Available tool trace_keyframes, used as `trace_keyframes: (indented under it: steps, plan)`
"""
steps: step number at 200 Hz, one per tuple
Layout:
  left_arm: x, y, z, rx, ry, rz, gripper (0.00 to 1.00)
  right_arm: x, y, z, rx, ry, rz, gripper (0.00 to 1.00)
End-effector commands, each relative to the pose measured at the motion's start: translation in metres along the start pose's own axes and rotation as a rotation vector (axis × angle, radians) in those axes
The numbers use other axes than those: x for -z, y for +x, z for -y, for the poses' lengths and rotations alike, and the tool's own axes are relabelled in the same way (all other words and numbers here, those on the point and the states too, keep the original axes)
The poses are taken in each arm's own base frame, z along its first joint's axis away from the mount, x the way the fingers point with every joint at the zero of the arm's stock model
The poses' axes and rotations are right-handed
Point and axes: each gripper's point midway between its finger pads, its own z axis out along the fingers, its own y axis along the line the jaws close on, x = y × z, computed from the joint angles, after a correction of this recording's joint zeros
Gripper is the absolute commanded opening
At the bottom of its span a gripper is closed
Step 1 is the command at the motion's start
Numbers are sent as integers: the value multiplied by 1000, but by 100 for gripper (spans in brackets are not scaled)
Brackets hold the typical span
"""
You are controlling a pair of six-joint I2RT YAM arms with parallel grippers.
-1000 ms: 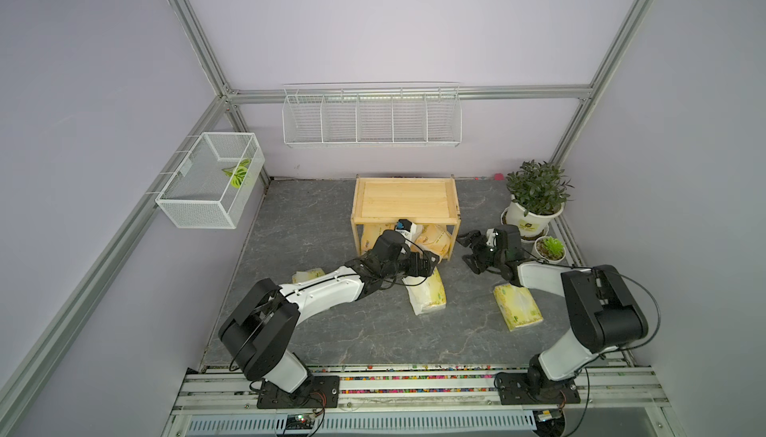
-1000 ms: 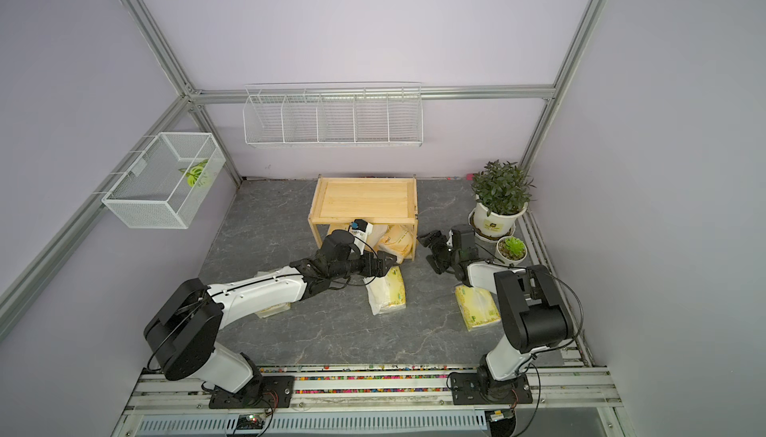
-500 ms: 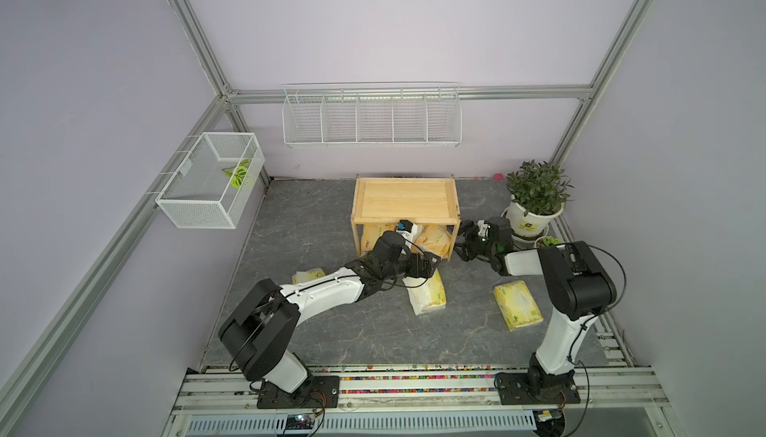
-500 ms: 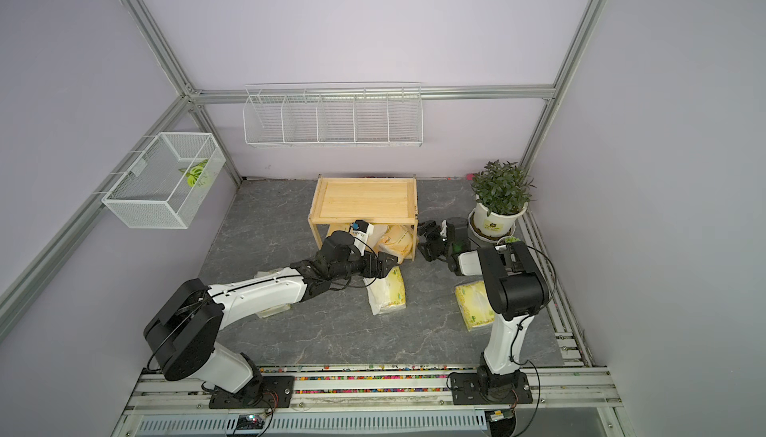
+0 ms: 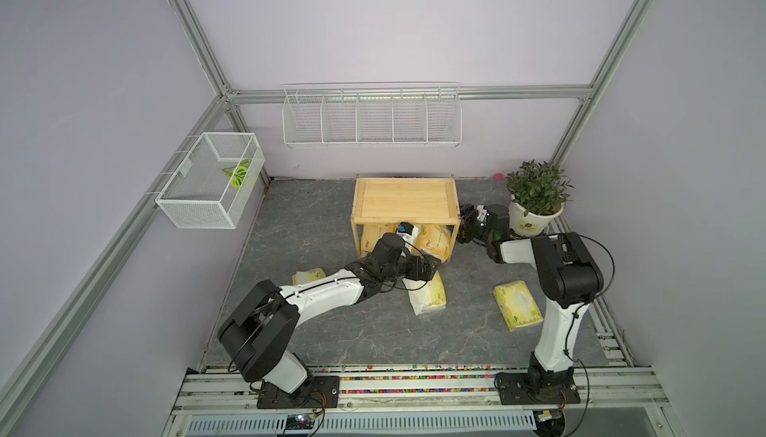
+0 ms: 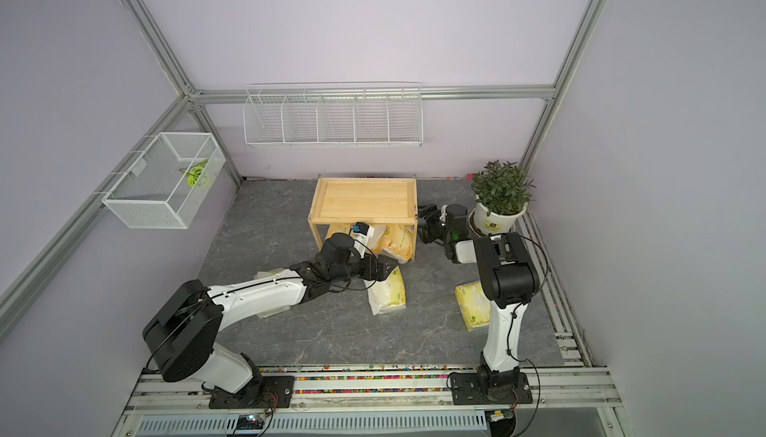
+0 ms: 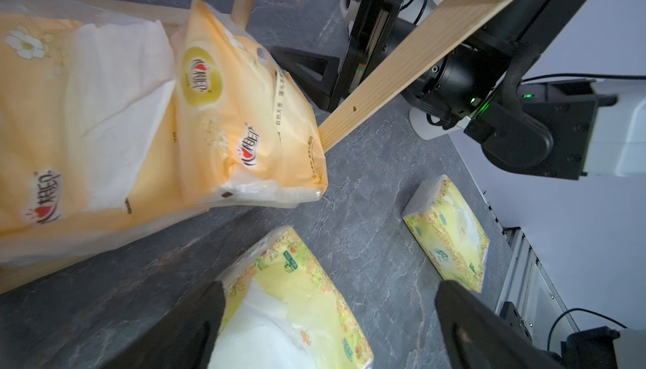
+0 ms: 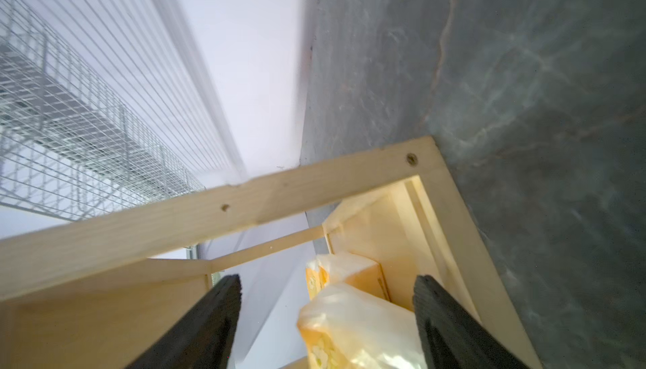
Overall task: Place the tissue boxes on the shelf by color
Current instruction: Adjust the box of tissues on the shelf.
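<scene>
The wooden shelf (image 5: 404,203) stands at the back middle, its top tier bare. Orange tissue boxes (image 5: 433,240) lie on its lower level, one (image 7: 244,112) leaning out at the front right post. My left gripper (image 5: 429,269) is open just above one end of a pale green tissue box (image 5: 431,300) on the floor, whose end lies below the fingers (image 7: 209,314) untouched. A second green box (image 5: 518,304) lies to the right, and a third (image 5: 309,276) shows partly under my left arm. My right gripper (image 5: 462,223) is open at the shelf's right side, facing an orange box (image 8: 353,321).
A potted plant (image 5: 536,199) stands right behind my right wrist. A white wire rack (image 5: 371,118) hangs on the back wall and a white mesh basket (image 5: 207,184) on the left wall. The right arm's elbow (image 5: 568,269) rises beside the right green box.
My right gripper has moved toward the back wall at the shelf's right side, and the arm has folded up more steeply. The left arm and the boxes have not moved.
</scene>
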Motion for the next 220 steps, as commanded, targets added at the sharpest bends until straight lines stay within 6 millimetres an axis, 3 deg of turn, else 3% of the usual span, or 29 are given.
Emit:
trace_keyframes:
  steps: [1,71,142,189,220]
  plan:
    - [3,-6,4,-40,4,28,100,2,-14,-7,19,-17,22,82]
    - [-20,-21,-5,-166,-57,44,100,35,2,0,101,78,-5,83]
    - [-44,-30,-7,-181,-54,37,100,27,23,19,84,112,-61,82]
    - [-41,-29,-3,-149,-25,46,100,12,39,13,82,98,-109,82]
    - [-21,-27,0,-124,-20,85,100,14,61,5,98,91,-130,82]
